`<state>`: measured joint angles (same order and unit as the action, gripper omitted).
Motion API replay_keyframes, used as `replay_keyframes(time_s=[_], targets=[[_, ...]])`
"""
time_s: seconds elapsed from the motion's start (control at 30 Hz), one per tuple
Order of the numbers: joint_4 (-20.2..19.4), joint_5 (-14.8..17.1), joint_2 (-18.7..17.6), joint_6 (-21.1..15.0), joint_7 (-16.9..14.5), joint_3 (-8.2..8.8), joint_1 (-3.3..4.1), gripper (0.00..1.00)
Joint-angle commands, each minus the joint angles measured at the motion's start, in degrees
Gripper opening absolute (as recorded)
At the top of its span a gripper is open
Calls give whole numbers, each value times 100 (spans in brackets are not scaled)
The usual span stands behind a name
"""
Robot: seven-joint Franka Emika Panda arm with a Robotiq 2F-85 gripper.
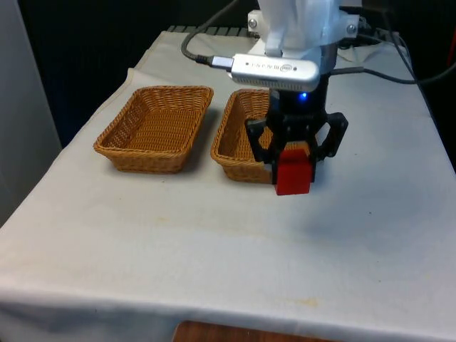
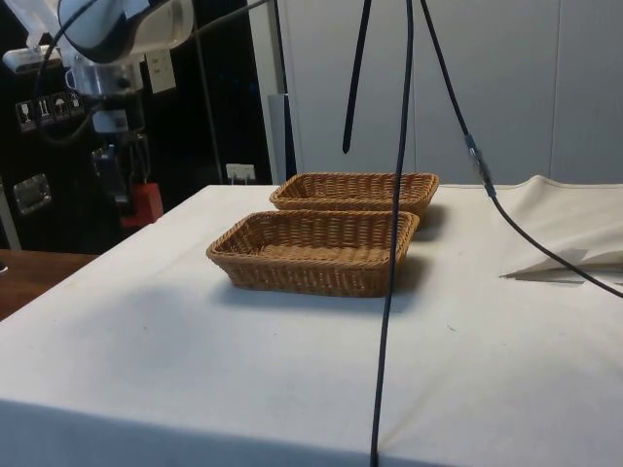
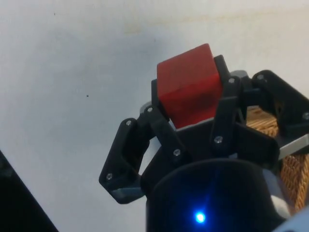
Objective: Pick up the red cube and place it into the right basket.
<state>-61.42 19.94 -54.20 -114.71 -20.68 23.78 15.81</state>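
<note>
The gripper (image 1: 293, 165) has its fingers clamped on the red cube (image 1: 293, 175), holding it clear of the white cloth (image 1: 214, 242) just in front of the near rim of the basket on the front view's right (image 1: 235, 142). A second wicker basket (image 1: 153, 128) sits beside that one on the front view's left, both lying open with nothing across their mouths. In the side view black cables (image 2: 394, 243) hang down across the two baskets, while the cube (image 2: 144, 204) hangs near the table's edge.
</note>
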Motion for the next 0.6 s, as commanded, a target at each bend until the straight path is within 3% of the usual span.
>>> replay_keyframes(time_s=[0.0,0.03,0.23,0.37,0.57], targets=[[23,-46,23,74,120,57,29,1],[6,-6,6,6,34,11,6,1],[132,-109,29,166,367,178,69,1],[183,-120,17,143,447,183,57,1],[206,-189,69,258,659,315,126,1]])
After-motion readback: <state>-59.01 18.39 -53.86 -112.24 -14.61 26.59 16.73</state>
